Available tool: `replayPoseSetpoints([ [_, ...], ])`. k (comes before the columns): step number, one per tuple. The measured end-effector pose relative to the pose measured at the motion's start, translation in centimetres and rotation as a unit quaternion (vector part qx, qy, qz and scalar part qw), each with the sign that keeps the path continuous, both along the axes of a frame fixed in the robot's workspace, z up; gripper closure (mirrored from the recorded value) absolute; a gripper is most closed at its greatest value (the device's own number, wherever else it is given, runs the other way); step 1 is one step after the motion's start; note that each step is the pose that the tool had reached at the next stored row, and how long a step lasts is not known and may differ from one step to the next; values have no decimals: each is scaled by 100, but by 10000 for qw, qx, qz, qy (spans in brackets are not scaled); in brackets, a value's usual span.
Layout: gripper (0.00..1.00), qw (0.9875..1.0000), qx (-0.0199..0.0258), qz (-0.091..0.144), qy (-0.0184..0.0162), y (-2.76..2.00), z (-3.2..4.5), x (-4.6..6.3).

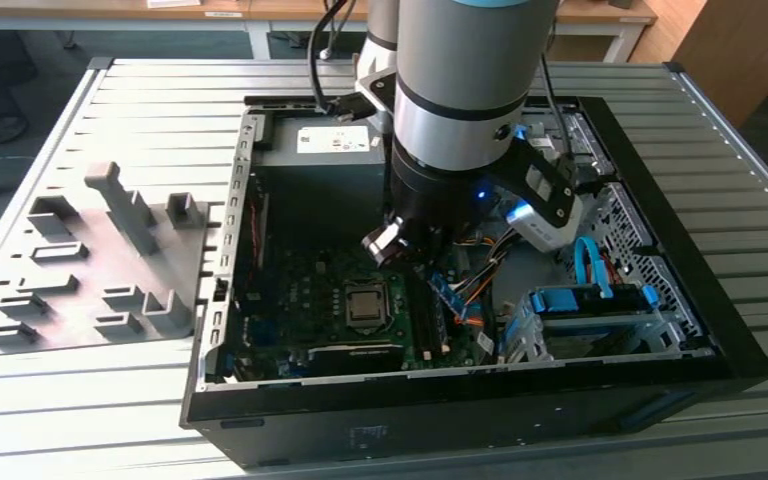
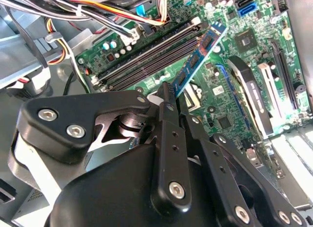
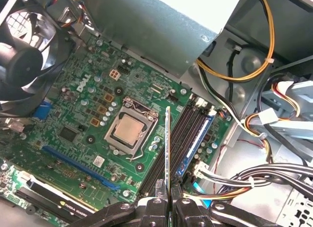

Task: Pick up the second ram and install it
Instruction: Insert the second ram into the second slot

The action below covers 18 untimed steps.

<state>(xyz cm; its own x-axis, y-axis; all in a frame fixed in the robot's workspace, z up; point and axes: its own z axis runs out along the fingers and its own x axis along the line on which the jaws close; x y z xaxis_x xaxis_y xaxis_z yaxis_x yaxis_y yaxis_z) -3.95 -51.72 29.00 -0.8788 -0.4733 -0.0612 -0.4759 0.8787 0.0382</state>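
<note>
Half done: gripper (image 3: 168,189) fingers clamp the second ram (image 3: 167,148) edge-on, poised over the motherboard (image 3: 73,114) memory slots (image 3: 188,129), not yet seated

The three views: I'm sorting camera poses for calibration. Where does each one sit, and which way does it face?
Exterior view: off the arm, high, looking down into the open computer case; the arm shows.
First wrist view: on the wrist, looking along the fingers at the motherboard.
Second wrist view: on the wrist, looking past the gripper across the motherboard.
Both wrist views share the second ram, clamped, and the memory slots.
</note>
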Motion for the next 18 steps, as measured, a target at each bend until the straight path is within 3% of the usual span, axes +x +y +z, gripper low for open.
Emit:
replayPoseSetpoints([
  [18,86,9992,0,-397,0,0,0,0],
])
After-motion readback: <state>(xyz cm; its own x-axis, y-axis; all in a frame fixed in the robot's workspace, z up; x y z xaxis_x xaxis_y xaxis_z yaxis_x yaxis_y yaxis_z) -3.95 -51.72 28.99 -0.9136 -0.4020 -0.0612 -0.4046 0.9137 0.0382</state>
